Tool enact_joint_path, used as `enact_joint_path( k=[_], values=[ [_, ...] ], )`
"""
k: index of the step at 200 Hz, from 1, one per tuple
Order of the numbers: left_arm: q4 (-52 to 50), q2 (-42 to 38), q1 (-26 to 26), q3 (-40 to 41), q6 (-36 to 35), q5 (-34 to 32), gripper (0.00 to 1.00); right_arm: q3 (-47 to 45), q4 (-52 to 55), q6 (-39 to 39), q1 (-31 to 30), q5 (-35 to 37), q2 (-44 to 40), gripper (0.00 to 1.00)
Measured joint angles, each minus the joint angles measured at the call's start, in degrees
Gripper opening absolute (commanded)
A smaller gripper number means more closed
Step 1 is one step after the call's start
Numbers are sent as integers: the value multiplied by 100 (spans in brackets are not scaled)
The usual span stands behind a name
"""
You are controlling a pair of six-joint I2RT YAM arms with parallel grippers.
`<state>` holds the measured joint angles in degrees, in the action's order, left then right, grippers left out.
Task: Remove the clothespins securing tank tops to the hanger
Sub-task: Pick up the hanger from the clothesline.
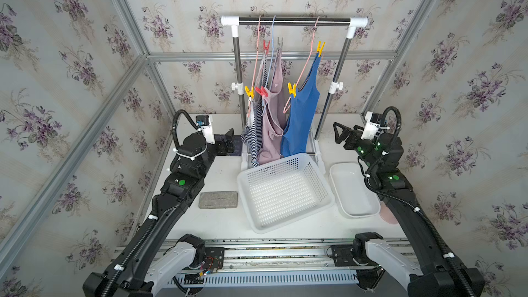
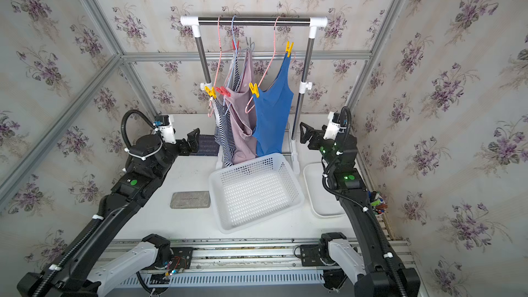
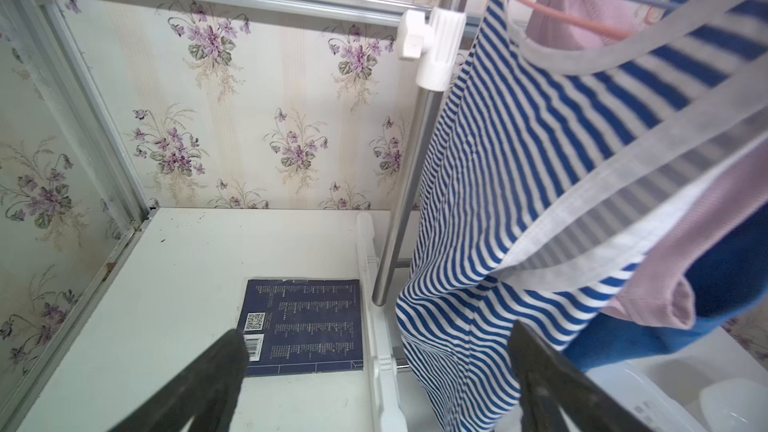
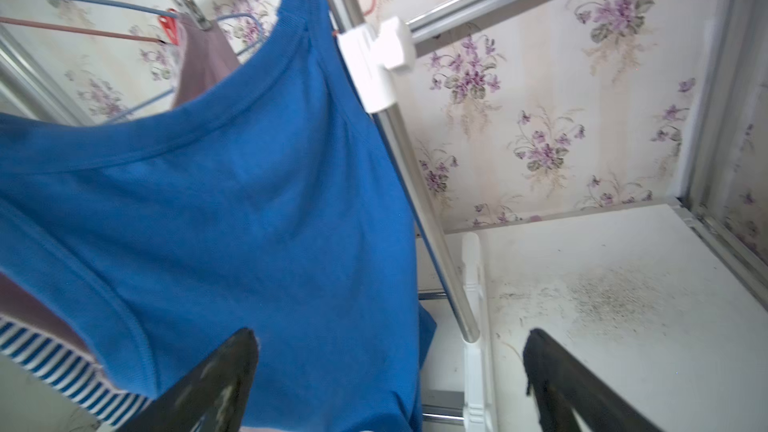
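The clothespins point(image 1: 262, 91) are clipped over the straps of the tank tops point(image 1: 273, 127) on the hangers point(image 3: 582, 19). All are well above both sets of fingers, and none is off yet. The low yellow clothespin point(image 1: 249, 92) is found above and just ahead of the left gripper point(image 1: 230, 140). The second yellow clothespin point(image 1: 291, 89), on the blue top point(image 4: 249, 201), is found above the right gripper point(image 1: 337, 134), towards its inner side. Both grippers are spread fully and nothing is held. The striped top point(image 3: 519, 201) hangs just ahead of the left fingers.

An approach is judged to be the step in hand. The fingers should be raised clear of the fabric, aligned across the flared prongs, and closed on the prongs only. The spring is thereby opened before the pin is drawn off. Snagged straps and swinging hangers are to be avoided.
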<state>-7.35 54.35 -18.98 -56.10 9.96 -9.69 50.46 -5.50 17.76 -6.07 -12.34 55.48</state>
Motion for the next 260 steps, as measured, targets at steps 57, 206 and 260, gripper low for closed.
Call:
enact_joint_path(
  k=[57, 206, 260],
  values=[
    [-981, -33, -7, -1368, 114, 732, 99, 1152, 597, -74, -393, -726, 258, 100],
    [-2754, 1130, -365, -3635, 55, 894, 99, 2048, 1478, -428, -1733, 278, 361, 100],
    [-2796, 1714, -415, -4188, 39, 1283, 99, 2232, 1443, -446, -1749, -501, 721, 100]
  ],
)
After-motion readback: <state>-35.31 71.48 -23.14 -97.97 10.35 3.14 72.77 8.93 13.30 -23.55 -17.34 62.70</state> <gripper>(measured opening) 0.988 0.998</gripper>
